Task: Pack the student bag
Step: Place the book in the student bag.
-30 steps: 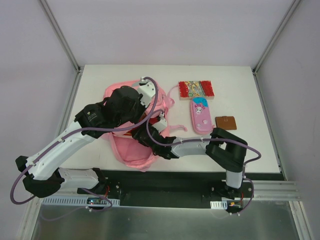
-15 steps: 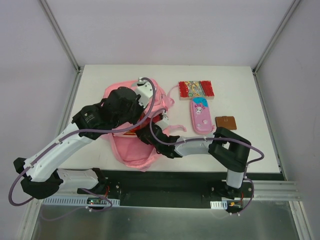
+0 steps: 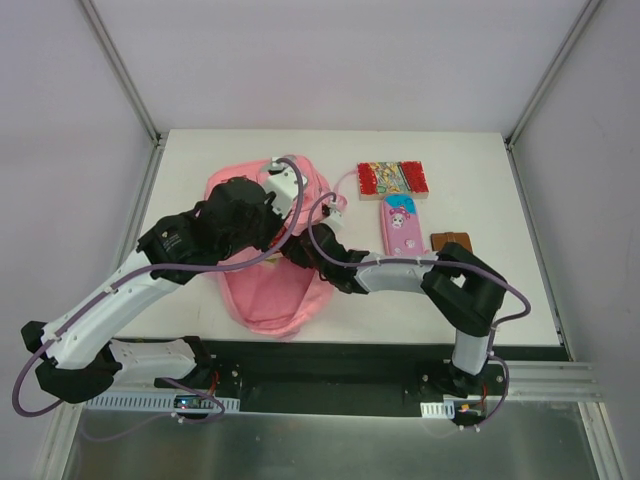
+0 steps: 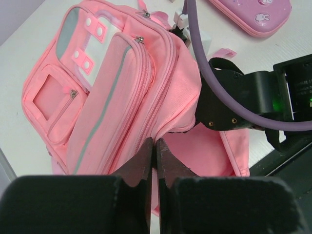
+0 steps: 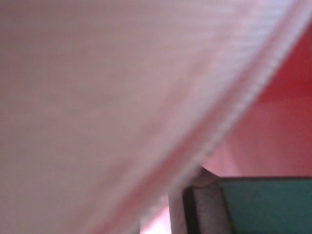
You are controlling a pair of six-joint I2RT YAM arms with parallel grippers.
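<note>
Over the last second the right arm (image 3: 400,272) has shifted slightly toward the back of the table, keeping its gripper inside the open mouth of the student bag (image 3: 268,300). The left fingers (image 4: 141,163) stay clenched on a pink fabric edge, which I judge is holding the mouth open for packing. The bag lies on the tabletop (image 3: 500,200) left of centre, its front pockets, grey strip and white tabs showing, and the right fingers are lost in blurred pink cloth, so I cannot tell their state.
</note>
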